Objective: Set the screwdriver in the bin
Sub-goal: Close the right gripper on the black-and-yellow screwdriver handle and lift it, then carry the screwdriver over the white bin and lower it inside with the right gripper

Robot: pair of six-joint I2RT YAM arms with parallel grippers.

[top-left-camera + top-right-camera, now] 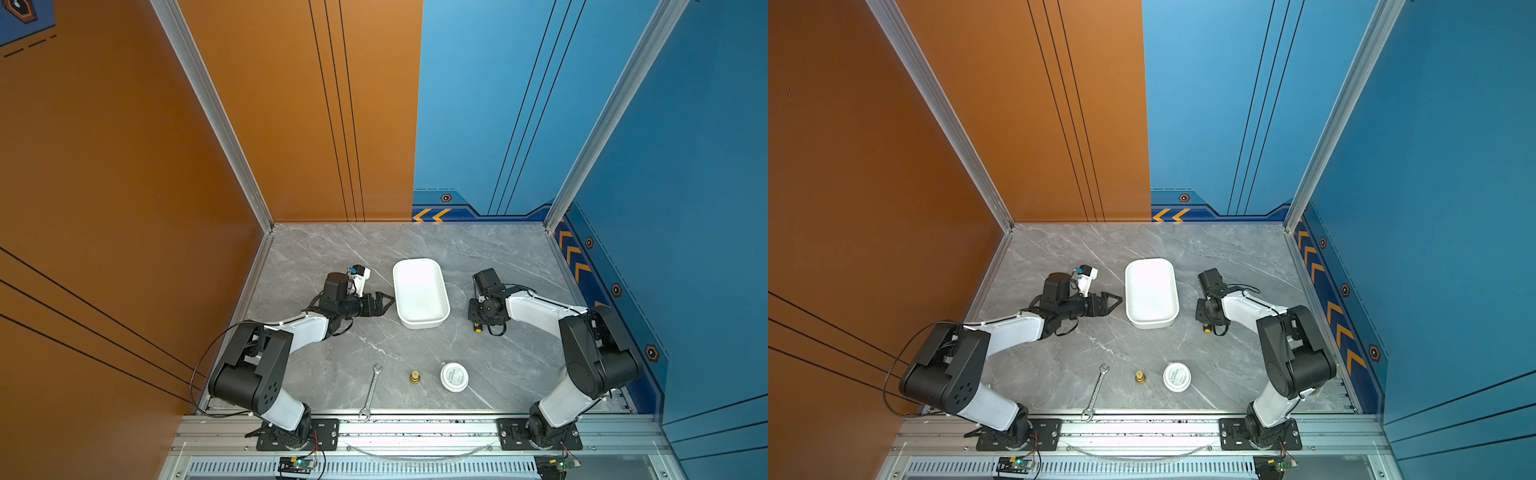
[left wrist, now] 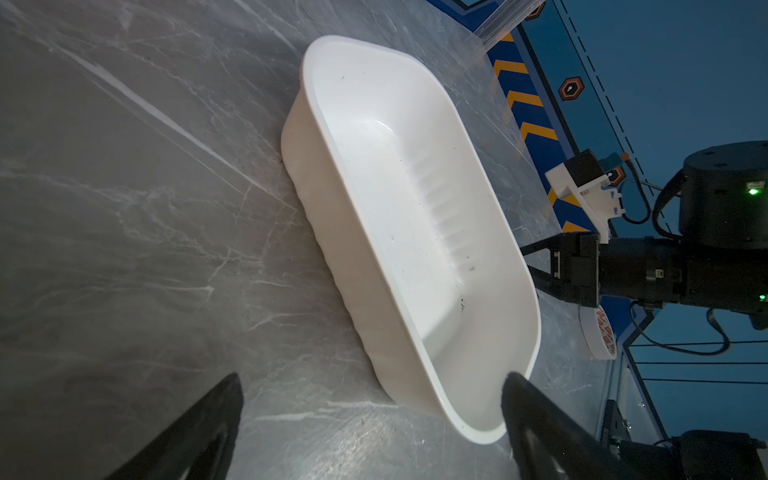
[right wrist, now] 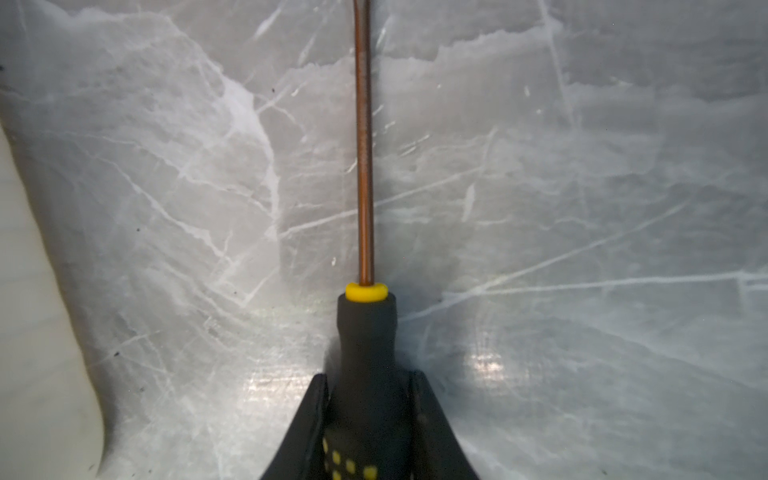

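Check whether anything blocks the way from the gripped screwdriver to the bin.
Nothing visible does. Only bare table lies between the screwdriver, held in the right tool, and the empty bin beside it.

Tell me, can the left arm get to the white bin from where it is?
Probably yes. The left gripper is open and points at the bin close beside it, with only bare table between them; nothing looks to be in the way.

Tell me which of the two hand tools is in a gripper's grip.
The screwdriver: the right gripper is shut on its black, yellow-dotted handle. The silver wrench lies free on the table.
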